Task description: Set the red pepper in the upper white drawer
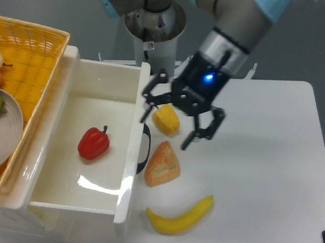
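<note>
The red pepper [94, 143] lies on the floor of the upper white drawer [59, 191], near its middle, with its dark stem pointing up and right. The drawer is pulled out, and its black handle [144, 149] faces the table. My gripper [169, 124] hangs open and empty over the table just right of the drawer's front panel, its fingers spread on either side of a yellow pepper [166, 120]. One fingertip [145, 118] is close to the drawer's front wall.
A piece of bread [161, 164] lies by the drawer handle. A banana [179, 215] lies near the table's front edge. An orange wicker basket [26, 53] with a grey plate [4, 136] and other food stands left of the drawer.
</note>
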You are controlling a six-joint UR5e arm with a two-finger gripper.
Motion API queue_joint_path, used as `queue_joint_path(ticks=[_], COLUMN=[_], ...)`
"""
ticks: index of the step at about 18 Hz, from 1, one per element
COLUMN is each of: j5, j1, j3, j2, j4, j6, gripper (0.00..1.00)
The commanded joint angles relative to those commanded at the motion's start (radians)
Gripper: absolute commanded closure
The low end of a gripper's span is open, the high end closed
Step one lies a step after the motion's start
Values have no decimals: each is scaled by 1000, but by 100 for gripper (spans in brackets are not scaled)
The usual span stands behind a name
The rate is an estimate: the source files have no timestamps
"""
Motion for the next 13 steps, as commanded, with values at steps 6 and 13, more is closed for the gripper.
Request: queue_joint_path(ticks=[6, 13], j5=[170, 462], j1=[40, 35], j3=[-8, -12], j2=[-34, -92], j4=[2, -2], j6=[45, 146], gripper=[0, 0])
